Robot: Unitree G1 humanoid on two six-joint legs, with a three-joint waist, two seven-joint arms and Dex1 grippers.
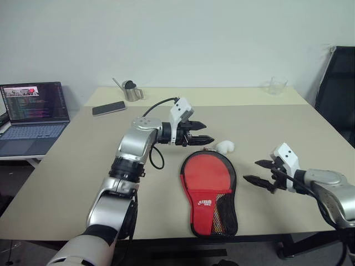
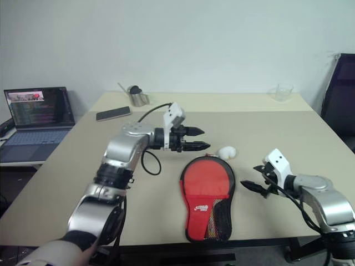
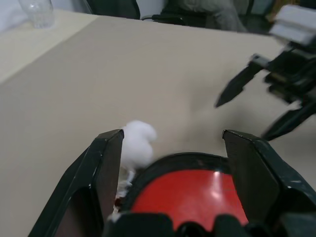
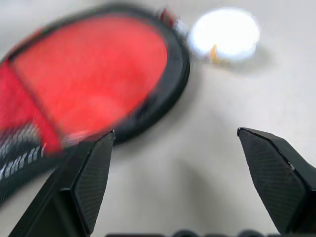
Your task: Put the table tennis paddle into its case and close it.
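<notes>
The case (image 1: 209,188) lies flat on the table, red panel with white logo and black mesh facing up, its round end away from me. The table tennis paddle is hidden; I cannot tell whether it is inside. My left gripper (image 1: 203,138) hovers open just beyond the case's round end, pointing to the right, with nothing between its fingers (image 3: 106,182). A small white fluffy thing (image 1: 225,147) lies at the case's far right edge. My right gripper (image 1: 258,172) hangs open and empty to the right of the case, pointing at it.
A laptop (image 1: 33,113) stands on a side table at the left. A phone (image 1: 108,108) and a metal cup (image 1: 132,92) lie at the back left, a clear glass (image 1: 276,85) at the back right. A black chair (image 1: 339,88) stands past the right edge.
</notes>
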